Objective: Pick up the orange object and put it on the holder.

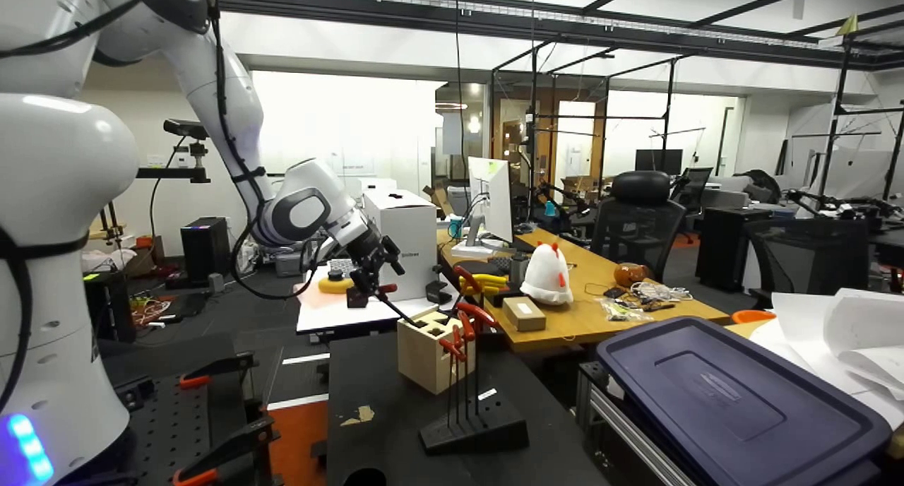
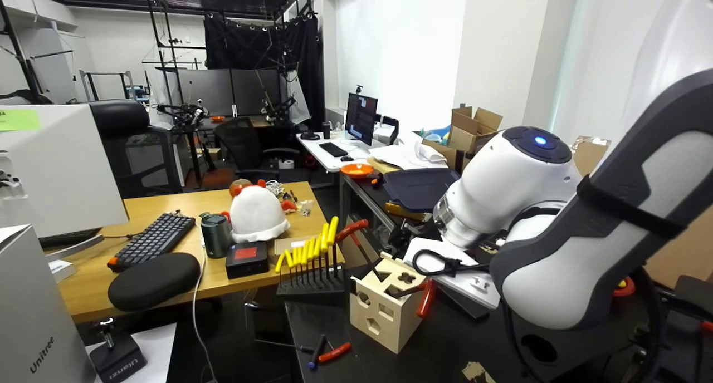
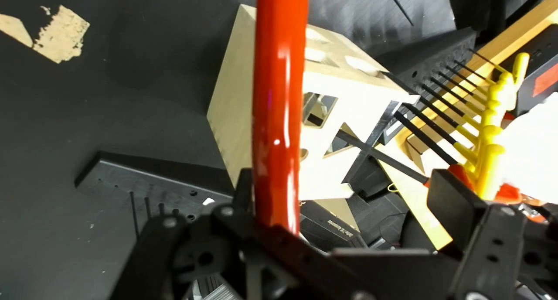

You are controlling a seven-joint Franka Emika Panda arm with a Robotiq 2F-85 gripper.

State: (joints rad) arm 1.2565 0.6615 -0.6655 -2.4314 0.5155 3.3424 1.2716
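The orange object is a T-handled tool with a glossy orange-red grip (image 3: 279,108), large in the wrist view. In both exterior views its dark shaft (image 1: 399,311) runs into an opening on top of the holder, a pale wooden box (image 2: 384,324) with shaped cut-outs; the shaft leans, with the grip (image 2: 427,298) outside the box. My gripper (image 3: 348,191) stands open beside the box, the grip close against the left finger and a wide gap to the right one. Whether they touch I cannot tell. In an exterior view the gripper (image 1: 380,277) is small and dark.
Another red-handled tool (image 2: 352,231) also sticks out of the box. A black stand with red-handled keys (image 1: 473,429) and one with yellow-handled keys (image 2: 312,283) flank it. Loose tools (image 2: 334,352) lie on the black table (image 1: 381,401). Beyond is a wooden desk (image 1: 593,274).
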